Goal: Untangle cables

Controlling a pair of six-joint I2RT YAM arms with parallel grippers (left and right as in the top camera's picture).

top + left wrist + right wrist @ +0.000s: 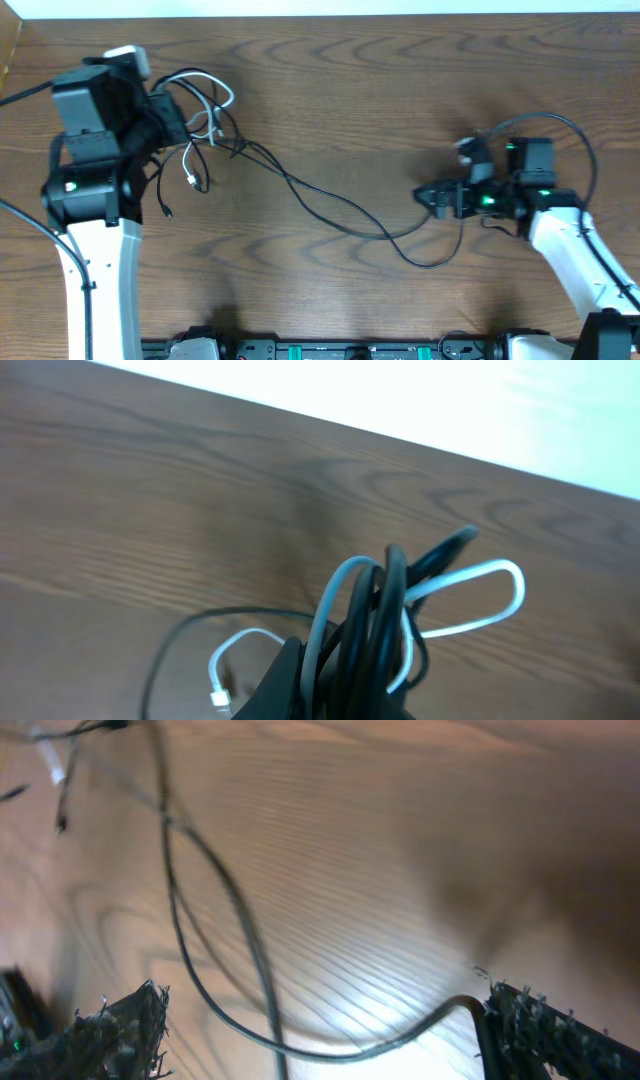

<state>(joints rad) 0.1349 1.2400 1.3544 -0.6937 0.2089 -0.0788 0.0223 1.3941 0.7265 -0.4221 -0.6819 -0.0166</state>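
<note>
At the upper left of the overhead view the left gripper [180,122] is clamped tight on the tangled bundle [375,610]. There a thin white cable [207,88] with a small plug end loops around a thin black cable [320,195]. The grip seems meant to anchor the knot so that one strand can be drawn out of it. From that bundle the black cable runs loose across the dark wood-grain table [350,70] toward the right of the frame and curls just below the right gripper [432,197]. This gripper's jaws stand fully apart and low over the table. In the right wrist view the black strand passes between the padded fingers [545,1025] and meets the inner edge of one. Whether it actually touches there cannot be told, and nothing is gripped. The right gripper looks set to leave that strand and move, still open, toward the anchored end.
</note>
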